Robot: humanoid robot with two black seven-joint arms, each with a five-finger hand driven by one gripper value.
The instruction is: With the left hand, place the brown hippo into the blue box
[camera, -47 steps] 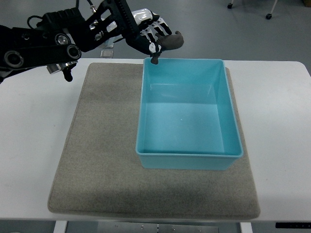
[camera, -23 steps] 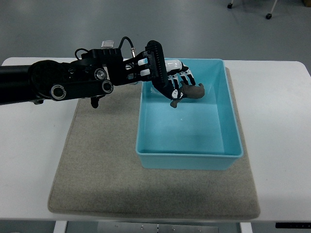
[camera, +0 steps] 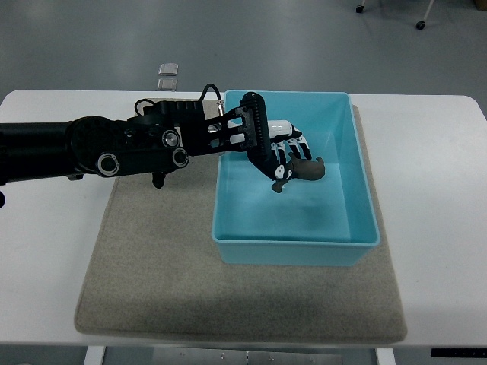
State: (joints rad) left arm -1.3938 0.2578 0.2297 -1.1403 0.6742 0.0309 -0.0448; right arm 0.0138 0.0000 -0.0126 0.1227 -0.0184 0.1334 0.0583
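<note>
1. Change: the left hand (camera: 285,160) has come in from above the far-left corner of the blue box (camera: 364,199), crossed the rim, and dropped lower into it over the last second. It now sits inside the walls, over the far half of the floor.
2. Hand state: fingers (camera: 293,146) are curled around the brown hippo (camera: 304,170) and have it held. Release is just starting.
3. Hippo location: inside the box outline, in the hand, above the floor. A soft shadow on the floor just below it suggests it is not resting there yet; can't tell the exact gap.
4. Task read: transport is basically done and lowering is nearly done. What's left is opening the fingers the rest of the way and pulling the arm out. Main risk I'd flag is the toy snagging on a finger at release.
5. Hippo look: small, dark brown, rounded and matte, probably soft plastic or rubber. One rounded end sticks out on the picture's right of the fingers, with a stubby leg poking toward the far side. Another part shows below the fingertips at the lower left; the rest is hidden by the hand.
6. Right hand is not visible. The box sits on a grey mat (camera: 152,258) on the white table (camera: 46,251).
</note>
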